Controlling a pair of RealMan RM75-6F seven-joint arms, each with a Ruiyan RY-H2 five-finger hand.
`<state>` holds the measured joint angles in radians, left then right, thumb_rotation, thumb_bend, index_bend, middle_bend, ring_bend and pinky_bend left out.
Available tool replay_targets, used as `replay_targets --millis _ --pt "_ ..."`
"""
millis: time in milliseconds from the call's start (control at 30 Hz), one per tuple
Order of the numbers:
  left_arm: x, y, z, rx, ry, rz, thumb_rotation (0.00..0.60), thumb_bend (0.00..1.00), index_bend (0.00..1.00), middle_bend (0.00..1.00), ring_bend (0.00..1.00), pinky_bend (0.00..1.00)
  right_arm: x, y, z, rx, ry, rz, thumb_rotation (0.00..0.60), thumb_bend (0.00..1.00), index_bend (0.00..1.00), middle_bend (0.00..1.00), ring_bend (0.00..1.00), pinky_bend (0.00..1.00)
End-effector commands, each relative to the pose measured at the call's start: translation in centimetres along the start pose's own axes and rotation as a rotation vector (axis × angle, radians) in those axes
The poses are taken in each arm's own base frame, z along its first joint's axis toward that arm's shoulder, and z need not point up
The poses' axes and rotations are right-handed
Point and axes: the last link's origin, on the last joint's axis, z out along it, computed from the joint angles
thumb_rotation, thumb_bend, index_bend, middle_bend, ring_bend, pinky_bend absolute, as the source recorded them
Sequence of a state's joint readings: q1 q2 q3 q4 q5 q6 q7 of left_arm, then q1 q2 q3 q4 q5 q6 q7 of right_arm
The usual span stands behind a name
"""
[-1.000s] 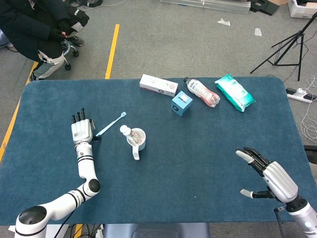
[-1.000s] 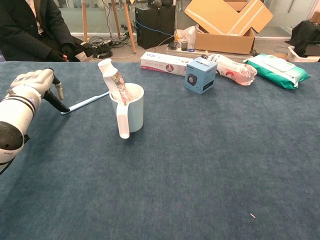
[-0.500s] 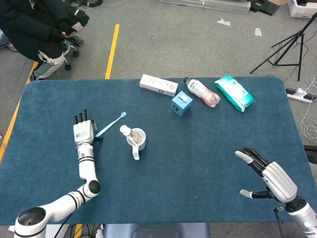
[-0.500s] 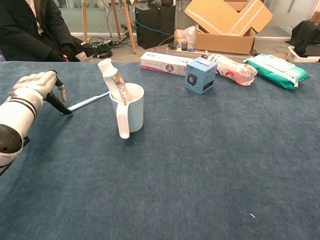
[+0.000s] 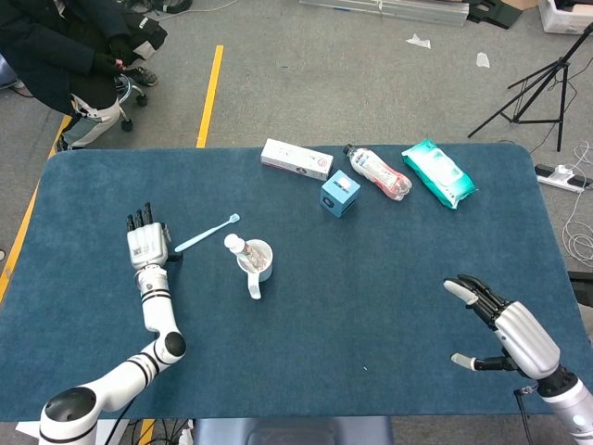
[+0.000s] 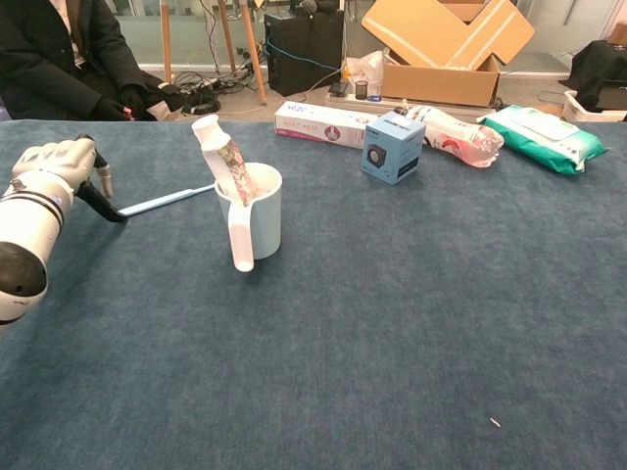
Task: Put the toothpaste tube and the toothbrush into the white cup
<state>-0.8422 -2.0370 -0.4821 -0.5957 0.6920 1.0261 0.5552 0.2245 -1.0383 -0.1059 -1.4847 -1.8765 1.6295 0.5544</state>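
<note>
The toothpaste tube [image 5: 237,247] is already stood in the white cup [image 5: 258,260], and the toothbrush [image 5: 208,232], only touched at its end by the open left hand [image 5: 148,247], must next be lifted over the cup and dropped in, while nothing is held by the right hand [image 5: 505,326], whose fingers are spread.

My head view looks steeply down on the whole blue table [image 5: 371,306], far edge at 12 o'clock. My chest view sits low and near, facing 12 o'clock. Both share the white cup [image 5: 257,257] [image 6: 256,220].
</note>
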Motion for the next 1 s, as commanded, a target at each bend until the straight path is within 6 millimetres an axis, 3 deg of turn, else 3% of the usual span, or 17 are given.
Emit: replay_targets --millis 33,500,1000 --pt "0.0 0.2 0.1 0.001 0.015 -0.021 0.600 0.06 0.57 0.00 0.00 0.00 0.0 0.0 0.0 0.001 -0.002 0.000 0.600 0.01 0.02 0.15 0.09 0.40" --pt "0.7 1.2 -0.8 -0.044 -0.030 -0.105 0.600 0.07 0.60 0.00 0.00 0.00 -0.5 -0.1 0.2 0.000 -0.015 -0.010 0.600 0.01 0.02 0.15 0.09 0.40" --pt "0.6 0.8 -0.7 -0.024 -0.069 -0.069 0.600 0.13 0.59 0.00 0.00 0.00 -0.4 -0.1 0.2 0.000 -0.015 -0.009 0.600 0.01 0.02 0.15 0.09 0.40"
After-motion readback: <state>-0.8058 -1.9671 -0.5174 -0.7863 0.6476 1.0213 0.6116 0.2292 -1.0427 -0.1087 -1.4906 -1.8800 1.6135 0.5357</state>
